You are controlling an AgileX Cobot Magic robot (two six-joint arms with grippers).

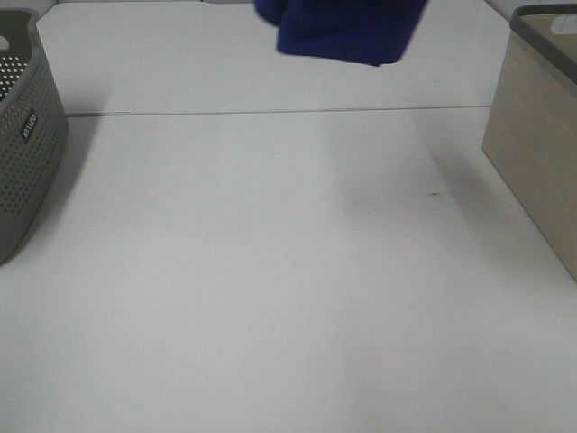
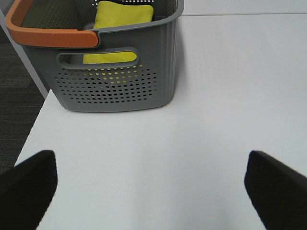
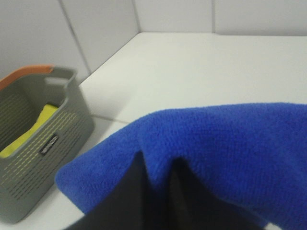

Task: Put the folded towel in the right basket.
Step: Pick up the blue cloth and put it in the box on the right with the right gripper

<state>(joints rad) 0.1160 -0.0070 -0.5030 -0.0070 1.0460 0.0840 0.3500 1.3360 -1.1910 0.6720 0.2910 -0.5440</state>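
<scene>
The folded blue towel [image 1: 343,29] hangs in the air at the far top middle of the exterior high view, cut off by the frame edge. In the right wrist view my right gripper [image 3: 157,189] is shut on the towel [image 3: 225,153], its dark fingers pinching a fold. The right basket [image 1: 539,126], beige with a dark rim, stands at the right edge, to the right of the towel and lower. My left gripper [image 2: 151,187] is open and empty above the table, facing the grey basket [image 2: 115,81]. Neither gripper itself shows in the exterior high view.
The grey perforated basket [image 1: 25,135] stands at the table's left edge. It has an orange handle [image 2: 53,36] and holds a yellow towel [image 2: 122,17]. It also shows in the right wrist view [image 3: 41,143]. The white table [image 1: 270,271] has a seam across the back.
</scene>
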